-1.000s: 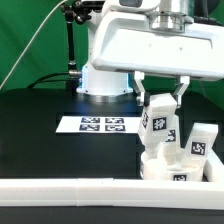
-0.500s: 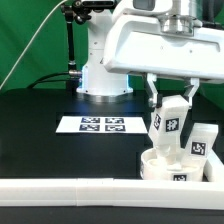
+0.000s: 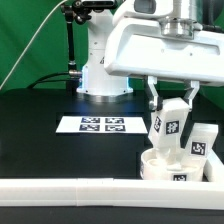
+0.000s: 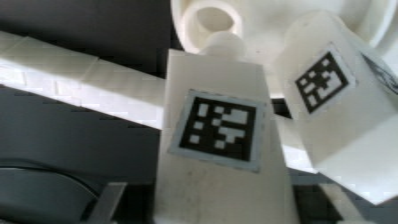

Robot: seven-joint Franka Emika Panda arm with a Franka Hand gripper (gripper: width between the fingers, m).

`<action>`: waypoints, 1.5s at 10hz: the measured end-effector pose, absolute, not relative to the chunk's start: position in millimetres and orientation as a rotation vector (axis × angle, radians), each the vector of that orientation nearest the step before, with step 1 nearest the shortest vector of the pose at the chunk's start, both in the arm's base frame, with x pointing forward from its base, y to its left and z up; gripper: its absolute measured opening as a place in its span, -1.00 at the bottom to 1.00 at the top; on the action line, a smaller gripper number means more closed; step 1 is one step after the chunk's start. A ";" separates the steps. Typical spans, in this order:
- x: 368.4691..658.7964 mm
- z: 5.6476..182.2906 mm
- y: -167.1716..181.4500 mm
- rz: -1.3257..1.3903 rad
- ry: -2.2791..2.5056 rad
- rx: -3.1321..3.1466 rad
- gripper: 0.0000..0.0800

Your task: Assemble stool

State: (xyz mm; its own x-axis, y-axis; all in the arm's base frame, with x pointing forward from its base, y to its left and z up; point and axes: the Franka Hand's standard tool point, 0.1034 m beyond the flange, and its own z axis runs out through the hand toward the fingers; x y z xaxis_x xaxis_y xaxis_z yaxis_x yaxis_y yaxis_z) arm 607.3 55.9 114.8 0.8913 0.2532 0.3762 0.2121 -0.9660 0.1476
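Exterior view: camera off my arm, low, near table (image 3: 40, 150) level, facing my base across black surface; my gripper (image 3: 172, 98) seen from front, upper part of frame, mid-distance. White rail (image 3: 70, 198) closest to lens, below gripper. Marker board (image 3: 98, 125) beyond, beside gripper.

Wrist view: camera on my wrist, looking along gripper, very close; tagged leg (image 4: 221, 135) fills frame.

Shared: same leg (image 3: 168, 127), second leg (image 4: 333, 75) beside it, seat disc (image 4: 217, 25), rail.
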 end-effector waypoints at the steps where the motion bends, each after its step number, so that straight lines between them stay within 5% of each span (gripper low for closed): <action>1: 608.2 111.7 52.9 0.603 0.379 2.948 -0.18; 15: 602.0 96.1 52.9 0.615 0.437 2.925 -0.18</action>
